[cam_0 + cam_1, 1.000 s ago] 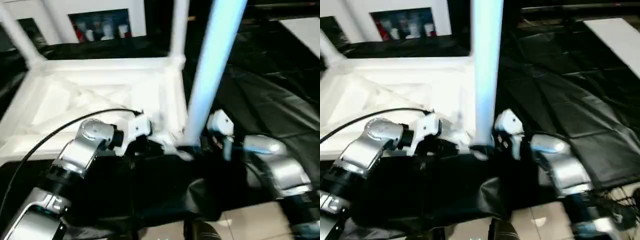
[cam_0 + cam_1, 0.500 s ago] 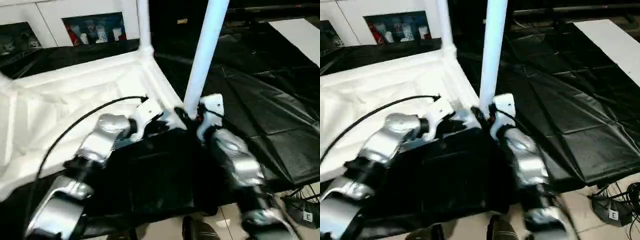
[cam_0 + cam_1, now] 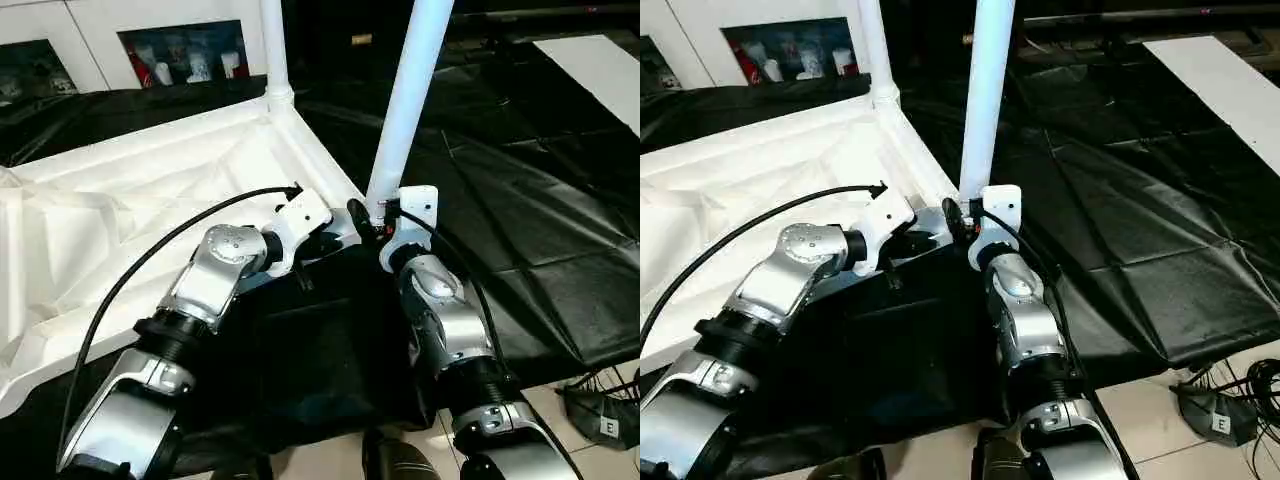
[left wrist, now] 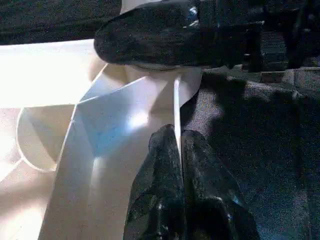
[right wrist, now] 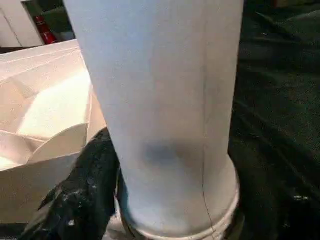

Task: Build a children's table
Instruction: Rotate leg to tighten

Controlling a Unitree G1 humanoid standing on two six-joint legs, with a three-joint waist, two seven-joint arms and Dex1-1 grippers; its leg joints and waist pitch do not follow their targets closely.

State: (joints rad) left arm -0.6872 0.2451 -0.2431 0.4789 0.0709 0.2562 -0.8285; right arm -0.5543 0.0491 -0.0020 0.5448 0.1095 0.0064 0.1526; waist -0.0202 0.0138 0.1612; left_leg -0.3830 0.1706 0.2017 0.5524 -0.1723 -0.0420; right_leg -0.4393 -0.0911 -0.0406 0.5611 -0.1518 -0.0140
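The tabletop (image 3: pixel 150 200) lies upside down on the black-covered desk (image 3: pixel 540 230), ribbed underside up, spreading from the near centre out to the left. A far leg (image 3: pixel 272 50) already stands in its far corner socket. A near leg (image 3: pixel 405 110) stands upright at the near right corner, its flared end at the socket (image 5: pixel 200 220) just in front of both arms.

The biggest risk, as I judge it, is this near leg tipping. It is tall and seems only loosely seated; if the socket has not caught it fully, any sideways nudge from an arm could lever it over to the right onto the desk, or twist the corner.

Next is the tabletop itself sliding or lifting. The left end effector (image 4: pixel 177 150) is clenched on a thin white rib (image 4: pixel 176 100) at the near corner, fingers pressed together with the edge between them. That pinch is narrow; a downward push on the leg could slip the rib free, and the light plastic would then skate on the slick black cover.

Smallest: the right end effector (image 5: pixel 170 220) sits at the base of the near leg, one black finger (image 5: pixel 85 195) against its side. Whether it is gripping the tube or has released it, I cannot tell. If loose, the leg has no guide as it is pressed home.
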